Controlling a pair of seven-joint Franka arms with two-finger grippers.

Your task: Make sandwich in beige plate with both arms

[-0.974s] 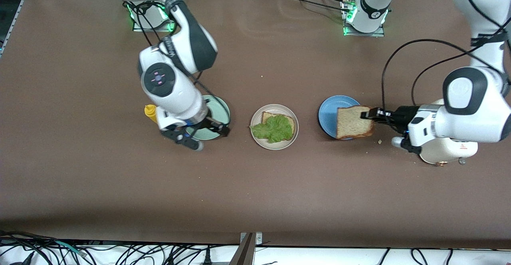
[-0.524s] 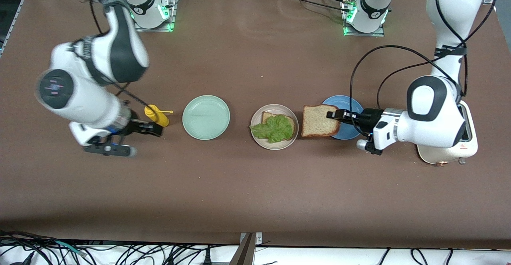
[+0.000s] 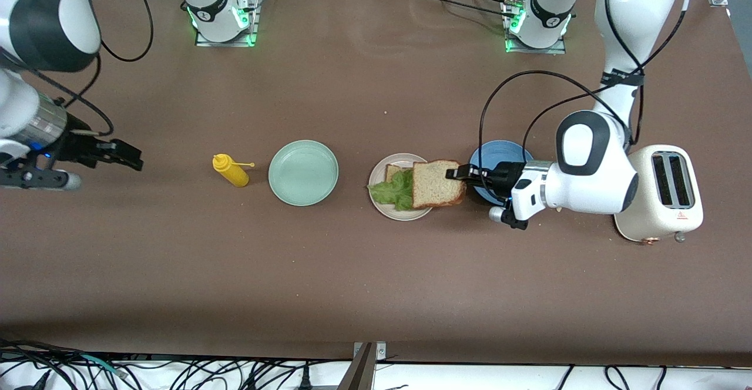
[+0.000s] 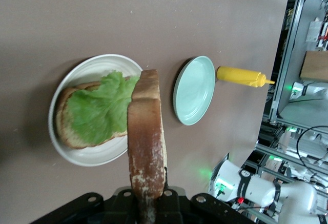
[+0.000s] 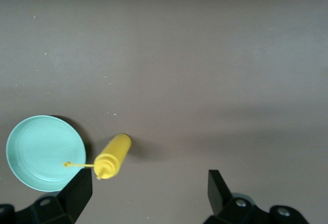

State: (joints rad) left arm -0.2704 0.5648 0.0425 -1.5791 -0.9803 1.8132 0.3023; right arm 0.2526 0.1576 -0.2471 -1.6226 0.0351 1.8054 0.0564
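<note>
The beige plate [image 3: 379, 174] holds a bread slice [image 3: 393, 172] with a green lettuce leaf [image 3: 395, 194] on top. My left gripper [image 3: 456, 174] is shut on the edge of a second bread slice [image 3: 436, 184]. That slice hangs tilted over the side of the plate toward the left arm's end and partly covers the lettuce. In the left wrist view the held slice [image 4: 147, 142] rises edge-on from the left gripper [image 4: 148, 197] over the plate [image 4: 84, 158] and lettuce [image 4: 97, 112]. My right gripper [image 3: 128, 157] hangs open and holds nothing, over the table at the right arm's end.
An empty blue plate [image 3: 499, 150] lies under the left wrist. A mint green plate [image 3: 303, 172] and an upright yellow squeeze bottle [image 3: 230, 170] sit toward the right arm's end. A cream toaster [image 3: 664, 193] stands at the left arm's end.
The left arm carried the bread slice from over the blue plate to over the beige plate. The right arm swung away from the mint green plate to its own end of the table.
</note>
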